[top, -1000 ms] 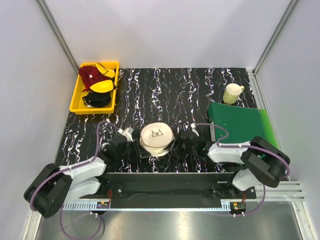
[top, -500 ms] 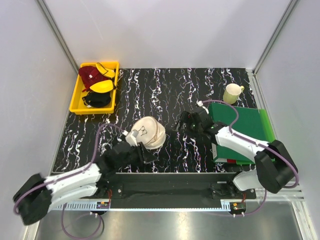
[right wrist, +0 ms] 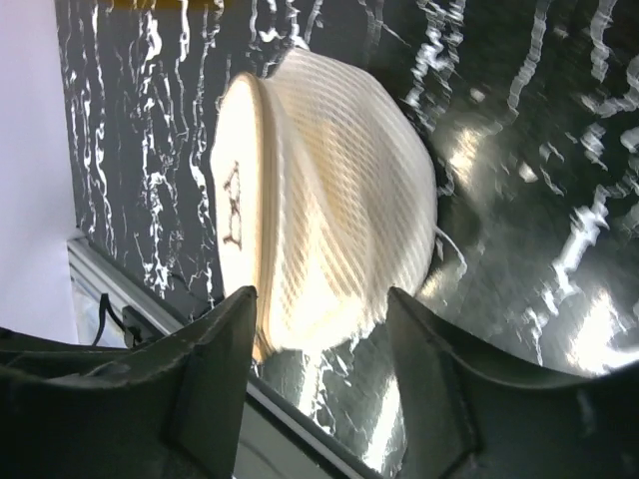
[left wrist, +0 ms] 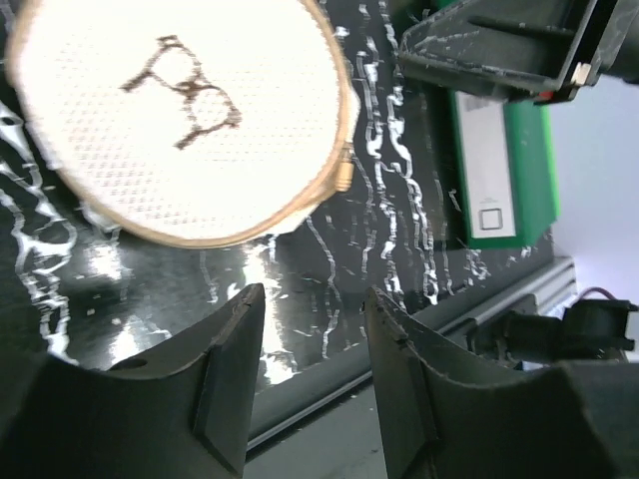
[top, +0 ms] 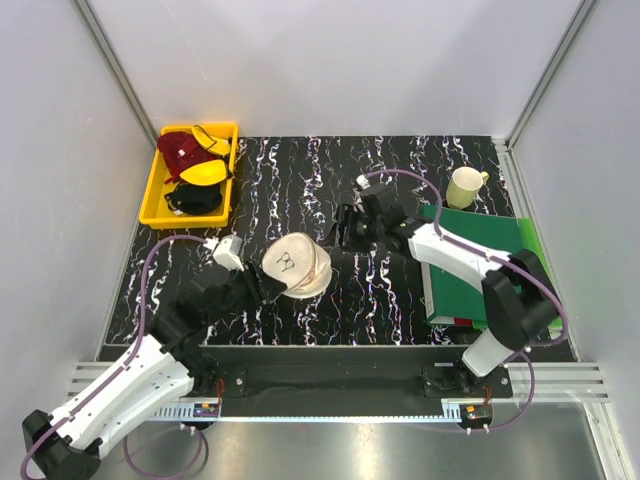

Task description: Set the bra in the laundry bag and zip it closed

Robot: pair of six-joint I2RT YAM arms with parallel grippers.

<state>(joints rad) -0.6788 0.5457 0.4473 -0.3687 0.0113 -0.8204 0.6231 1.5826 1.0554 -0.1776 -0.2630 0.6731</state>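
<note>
The laundry bag [top: 295,263], a cream-white round mesh pouch with a small dark bra drawing on top, lies tilted on the black marbled table. In the left wrist view the laundry bag [left wrist: 180,120] fills the upper left, its gold zipper pull at the right rim. My left gripper [top: 262,288] sits just near-left of the bag, open and empty [left wrist: 310,294]. My right gripper [top: 340,230] hovers at the bag's far-right side, open, with the laundry bag [right wrist: 329,210] beyond its fingertips and nothing between them [right wrist: 319,299]. The bra is hidden from view.
A yellow tray [top: 150,205] at the back left holds dark red, bright yellow and black garments. A green folder [top: 480,255] lies at the right under my right arm, with a pale yellow mug [top: 463,186] behind it. The metal rail runs along the near edge.
Both grippers have let go of the bag. The right arm swung away toward the back and the left arm drew back to the left; the bag shifted slightly left and lies tilted.
</note>
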